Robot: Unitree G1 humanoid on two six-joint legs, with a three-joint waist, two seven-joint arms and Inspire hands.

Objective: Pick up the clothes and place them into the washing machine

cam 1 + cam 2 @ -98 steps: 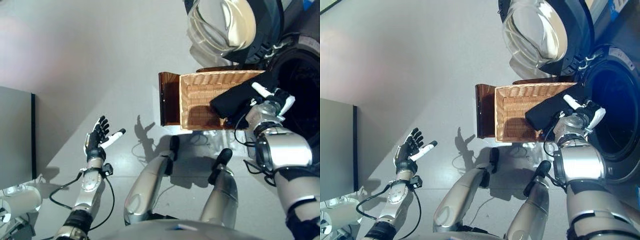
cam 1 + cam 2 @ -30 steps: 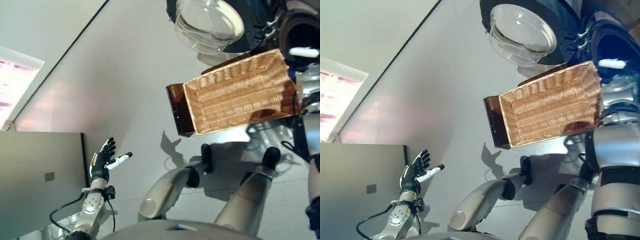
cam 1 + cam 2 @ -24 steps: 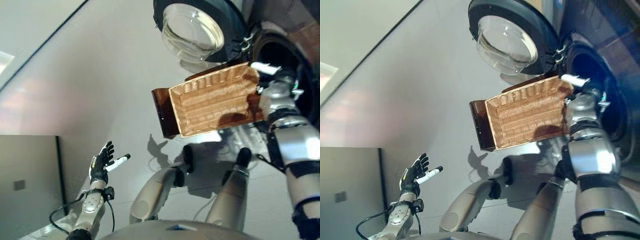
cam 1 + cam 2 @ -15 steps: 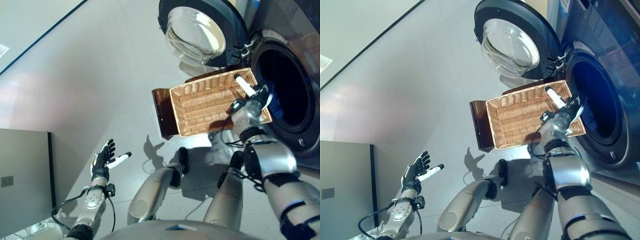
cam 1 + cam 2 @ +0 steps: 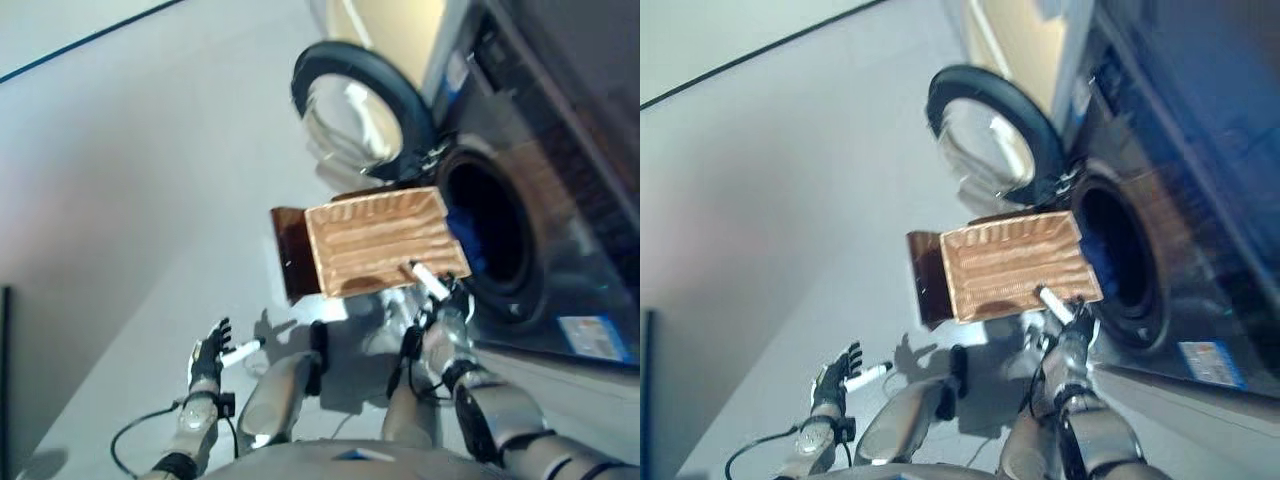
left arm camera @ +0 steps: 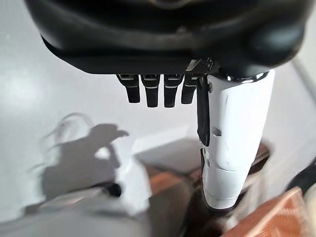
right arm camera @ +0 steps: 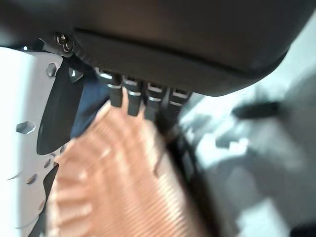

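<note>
The wicker basket (image 5: 375, 240) sits empty on a brown stand (image 5: 289, 250) in front of the washing machine, whose round door (image 5: 350, 105) is swung open. Inside the dark drum (image 5: 500, 240) a bit of blue cloth (image 5: 463, 232) shows near the rim. My right hand (image 5: 443, 308) hovers at the basket's near right corner, fingers (image 7: 133, 98) straight, white-covered thumb out, holding nothing. In the right wrist view the basket weave (image 7: 118, 182) lies just past those fingers. My left hand (image 5: 207, 358) is off to the left over the floor, open and idle, its white-covered thumb (image 6: 232, 143) extended.
The washing machine's dark front (image 5: 1200, 180) fills the right side, with the open door (image 5: 990, 130) standing out beyond the basket. Grey floor (image 5: 130, 180) stretches to the left and far side.
The camera has swung, so the whole scene shifted. The dark cloth my right hand held 3.3 s ago is gone from it, and that hand has come back from the drum to the basket's near corner.
</note>
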